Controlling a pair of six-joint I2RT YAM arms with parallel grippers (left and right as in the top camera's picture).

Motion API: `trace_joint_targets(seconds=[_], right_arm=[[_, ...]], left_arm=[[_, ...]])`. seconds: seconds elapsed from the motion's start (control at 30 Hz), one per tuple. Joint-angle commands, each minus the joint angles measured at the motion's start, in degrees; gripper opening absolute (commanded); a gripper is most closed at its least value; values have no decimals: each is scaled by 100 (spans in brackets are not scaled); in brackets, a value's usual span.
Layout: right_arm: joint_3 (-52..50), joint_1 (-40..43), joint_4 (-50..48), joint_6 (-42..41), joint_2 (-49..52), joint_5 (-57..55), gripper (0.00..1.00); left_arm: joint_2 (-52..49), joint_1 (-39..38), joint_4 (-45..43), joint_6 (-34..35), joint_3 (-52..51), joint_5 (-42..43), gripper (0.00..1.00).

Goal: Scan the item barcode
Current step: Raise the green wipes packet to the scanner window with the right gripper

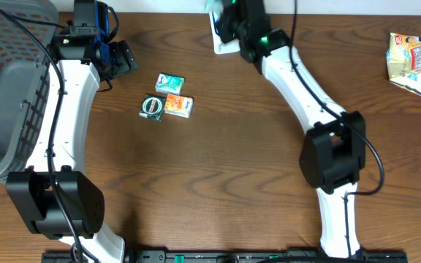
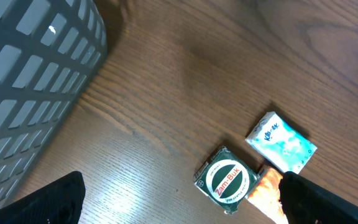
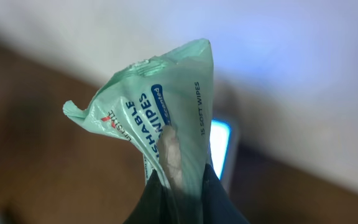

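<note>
My right gripper (image 3: 180,180) is shut on the lower end of a crumpled pale green pack of wipes (image 3: 173,99), holding it upright. Just behind the pack glows the lit window of a white scanner (image 3: 221,146). From overhead, the right gripper (image 1: 229,18) is at the table's far edge, with the wipes pack (image 1: 212,6) over the scanner (image 1: 221,45). No barcode shows on the side facing me. My left gripper (image 1: 119,58) hovers open and empty, its fingers (image 2: 328,202) spread wide above the wood.
A green Zam-Buk tin (image 1: 151,107), a blue-white tissue pack (image 1: 169,82) and an orange packet (image 1: 178,105) lie together left of centre. A snack bag (image 1: 408,63) sits at far right. A grey basket (image 1: 13,80) fills the left edge.
</note>
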State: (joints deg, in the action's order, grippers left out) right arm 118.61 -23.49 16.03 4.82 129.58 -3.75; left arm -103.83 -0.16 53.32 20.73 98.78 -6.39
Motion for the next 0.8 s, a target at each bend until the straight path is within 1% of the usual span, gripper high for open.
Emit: trace_joint_targets(seconds=[0.0,0.07,0.2,0.37,0.53,0.77], right_arm=[[22,57,-352,-144,140,-737,1],[22,68,-680,-291,310,-732,1],[22,74,-1224,-883,671,-726,1],[22,74,-1458,-1414,1008,-723,1],[22,74,-1541,-1445,1178,-402,1],[22,79,-1515,-1445,1193,-437,1]], left_arm=[[-33,0,2,-35,33,-70,98],[-33,0,2,-35,33,-70,98],[-33,-2,2,-35,33,-70,98],[-33,0,2,-35,33,-70,98],[-35,0,2,-33,33,-70,98],[-35,0,2,-35,33,-70,98]])
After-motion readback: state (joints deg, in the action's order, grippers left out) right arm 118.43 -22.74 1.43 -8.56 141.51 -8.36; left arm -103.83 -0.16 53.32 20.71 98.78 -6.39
